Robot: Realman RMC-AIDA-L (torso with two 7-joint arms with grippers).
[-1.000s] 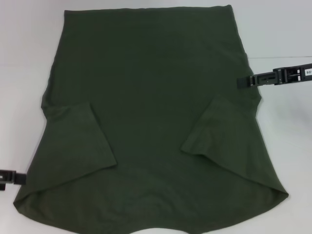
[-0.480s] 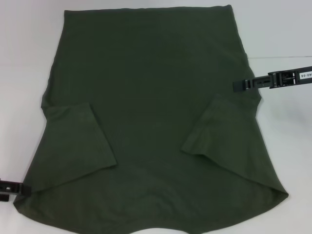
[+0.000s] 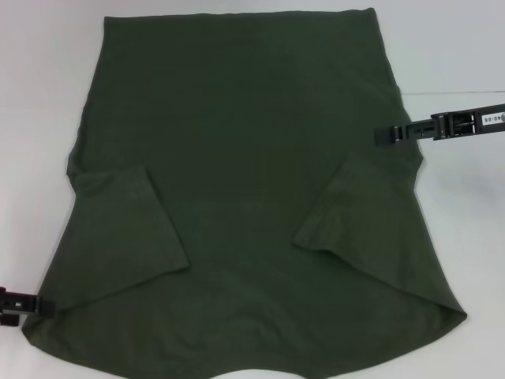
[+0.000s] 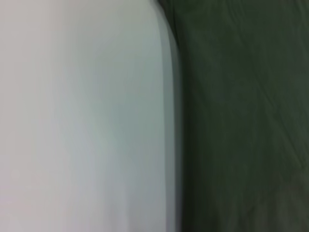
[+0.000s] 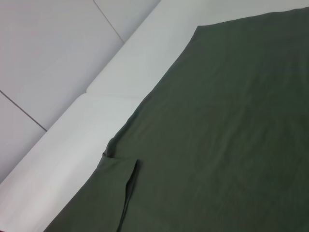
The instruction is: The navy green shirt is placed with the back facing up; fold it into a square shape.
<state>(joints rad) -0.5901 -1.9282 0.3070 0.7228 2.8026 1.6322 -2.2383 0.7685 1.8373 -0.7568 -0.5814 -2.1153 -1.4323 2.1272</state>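
Navy green shirt (image 3: 252, 189) is lying flat on white counter (image 3: 47, 95), plain side up, sleeves folded inward. Right hand (image 3: 387, 135) and left hand (image 3: 43, 306) are at its opposite edges; whether they are open or closed is unclear. Right hand's label is unreadable.

Large dark olive-green knit shirt (image 3: 245, 189) is covering most of the white table (image 3: 39, 95), leaving bare strips along both sides and the far edge. Black right gripper (image 3: 385, 135) is overlapping the shirt's right edge; black left gripper (image 3: 41, 306) is touching its near-left corner. Both folded-in sleeves are lying flat (low ridges only).
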